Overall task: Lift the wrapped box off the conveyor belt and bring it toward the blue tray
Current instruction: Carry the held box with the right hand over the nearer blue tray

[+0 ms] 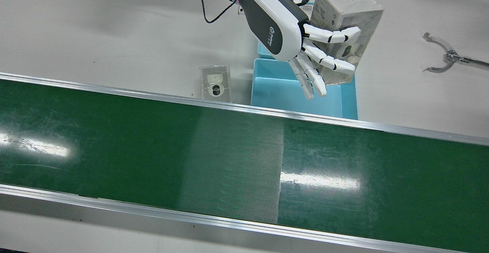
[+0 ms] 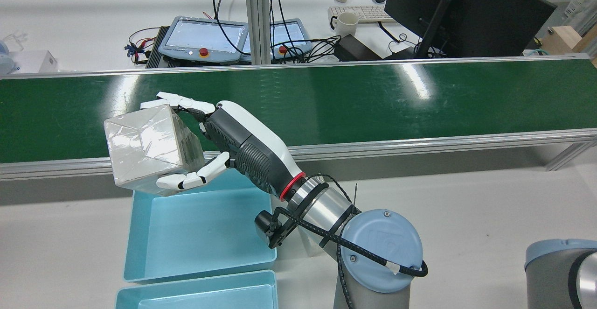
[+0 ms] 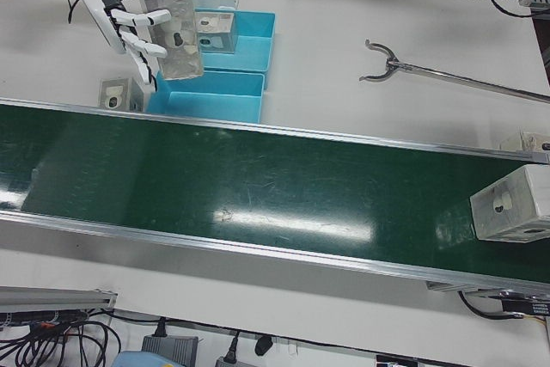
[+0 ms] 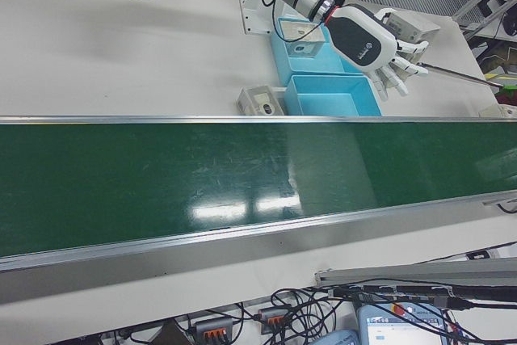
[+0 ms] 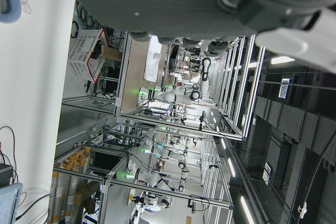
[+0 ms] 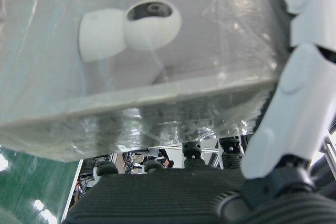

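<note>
Right hand (image 1: 282, 27) in the front view was closed around the wrapped box (image 1: 344, 12), fingers (image 1: 332, 36) across its face, holding it in the air above the blue tray (image 1: 254, 88), clear of the green conveyor belt (image 1: 153, 142). A smaller wrapped item (image 1: 216, 83) lay on the table (image 1: 114, 35) just beside the tray.

From the rear view, the box sat tilted over the tray's belt-side edge, and a second tray (image 2: 196, 295) stood in front of the first.

Only the left-front view caught another box (image 3: 511, 204) riding the belt far off, and one more (image 3: 215, 33) inside the second tray.

From the right-front view, the hand hid most of the held box.

One hand camera showed the dark palm of the left hand (image 5: 199, 3) and the room beyond; the hand was open.

The other hand camera was filled by the held box against the palm.
</note>
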Controlling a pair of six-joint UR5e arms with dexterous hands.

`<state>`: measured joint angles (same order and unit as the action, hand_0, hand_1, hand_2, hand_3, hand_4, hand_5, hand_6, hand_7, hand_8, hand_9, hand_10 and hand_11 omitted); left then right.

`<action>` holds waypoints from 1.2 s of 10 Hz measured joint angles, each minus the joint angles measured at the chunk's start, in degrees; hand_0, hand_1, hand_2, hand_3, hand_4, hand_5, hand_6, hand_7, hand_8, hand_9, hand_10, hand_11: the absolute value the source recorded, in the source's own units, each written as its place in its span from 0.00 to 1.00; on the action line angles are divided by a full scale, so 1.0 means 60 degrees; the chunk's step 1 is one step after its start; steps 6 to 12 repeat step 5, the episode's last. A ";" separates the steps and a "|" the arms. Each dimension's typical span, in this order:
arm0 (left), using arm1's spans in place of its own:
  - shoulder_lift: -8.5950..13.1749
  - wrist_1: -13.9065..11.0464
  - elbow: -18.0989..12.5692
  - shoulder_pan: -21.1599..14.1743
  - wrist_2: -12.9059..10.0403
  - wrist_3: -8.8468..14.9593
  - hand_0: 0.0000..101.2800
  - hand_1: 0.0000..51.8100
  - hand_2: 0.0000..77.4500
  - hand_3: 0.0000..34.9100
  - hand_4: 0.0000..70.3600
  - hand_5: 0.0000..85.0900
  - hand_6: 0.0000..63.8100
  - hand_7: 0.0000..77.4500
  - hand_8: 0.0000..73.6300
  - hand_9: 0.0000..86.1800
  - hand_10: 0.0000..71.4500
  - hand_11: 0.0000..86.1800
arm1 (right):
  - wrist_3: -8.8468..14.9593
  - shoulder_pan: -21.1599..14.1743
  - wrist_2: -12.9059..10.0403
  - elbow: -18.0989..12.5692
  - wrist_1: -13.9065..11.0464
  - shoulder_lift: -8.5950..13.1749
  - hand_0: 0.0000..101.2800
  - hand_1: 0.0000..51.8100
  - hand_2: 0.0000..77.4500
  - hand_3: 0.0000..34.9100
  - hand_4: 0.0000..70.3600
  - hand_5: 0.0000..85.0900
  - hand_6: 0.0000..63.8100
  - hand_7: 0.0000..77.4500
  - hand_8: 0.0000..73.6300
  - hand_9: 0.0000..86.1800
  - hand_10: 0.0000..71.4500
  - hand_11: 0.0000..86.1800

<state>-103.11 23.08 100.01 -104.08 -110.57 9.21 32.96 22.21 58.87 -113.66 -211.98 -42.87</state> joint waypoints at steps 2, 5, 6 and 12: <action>0.0000 0.0000 0.0000 0.0000 0.0000 0.0000 0.00 0.00 0.01 0.00 0.00 0.01 0.00 0.01 0.01 0.00 0.01 0.00 | -0.0026 -0.0007 -0.0101 -0.0175 -0.0005 -0.0104 0.46 0.17 0.32 0.84 0.33 0.26 0.00 0.22 0.00 0.02 0.02 0.03; 0.0000 0.0000 0.0000 0.0000 0.0000 0.0000 0.00 0.00 0.01 0.00 0.00 0.01 0.00 0.01 0.01 0.00 0.00 0.00 | -0.0071 -0.0003 -0.0217 -0.0381 -0.0010 -0.0377 0.46 0.23 0.20 0.88 0.33 0.28 0.00 0.22 0.00 0.02 0.02 0.03; 0.0000 0.0000 0.0000 0.0000 0.0000 0.0000 0.00 0.00 0.01 0.00 0.00 0.01 0.00 0.01 0.01 0.00 0.00 0.00 | -0.0071 -0.0003 -0.0217 -0.0381 -0.0010 -0.0377 0.46 0.23 0.20 0.88 0.33 0.28 0.00 0.22 0.00 0.02 0.02 0.03; 0.0000 0.0000 0.0000 0.0000 0.0000 0.0000 0.00 0.00 0.01 0.00 0.00 0.01 0.00 0.01 0.01 0.00 0.00 0.00 | -0.0071 -0.0003 -0.0217 -0.0381 -0.0010 -0.0377 0.46 0.23 0.20 0.88 0.33 0.28 0.00 0.22 0.00 0.02 0.02 0.03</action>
